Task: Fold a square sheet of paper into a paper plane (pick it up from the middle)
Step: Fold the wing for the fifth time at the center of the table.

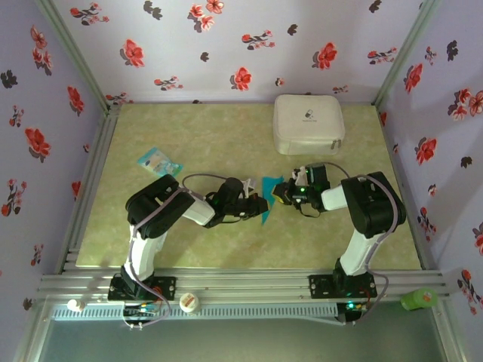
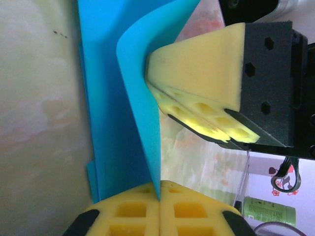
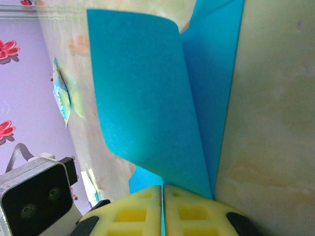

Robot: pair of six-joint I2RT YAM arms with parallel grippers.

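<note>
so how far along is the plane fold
Roughly early on. Done: the teal sheet seems to carry at least one fold, with one layer flat on the table and a flap curving up. In hand: the left gripper and right gripper are both shut on the paper, facing each other. Left: no sharp nose or dart shape shows, so most folds likely remain.
</note>
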